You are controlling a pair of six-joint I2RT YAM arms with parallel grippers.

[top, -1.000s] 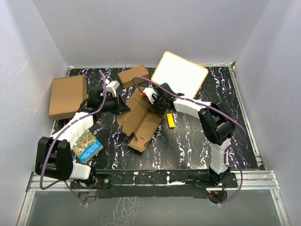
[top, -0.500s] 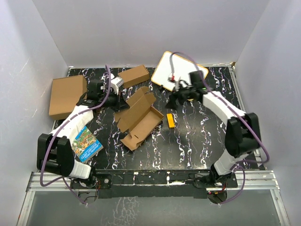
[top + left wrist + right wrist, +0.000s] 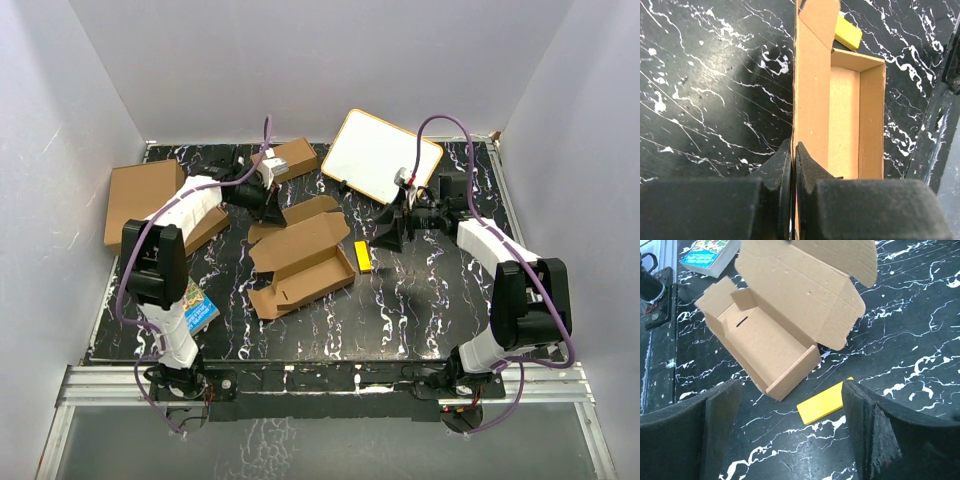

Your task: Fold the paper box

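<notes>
Top external: paper box [image 3: 305,275] axis near-left to far-right.

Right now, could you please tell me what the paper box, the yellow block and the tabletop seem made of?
The paper box: matte brown cardboard, likely corrugated; thick cut edges and creased folds show. The yellow block: smooth, evenly coloured, perhaps plastic or painted wood; unclear which. The tabletop: black with white marble-like veining, faint sheen; possibly stone or printed laminate.

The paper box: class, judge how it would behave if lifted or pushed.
The paper box is probably light: the left claw pinches just one thin panel. Its open flaps likely flex at the creases. Pushed, it should slide, not roll: flat sides.
</notes>
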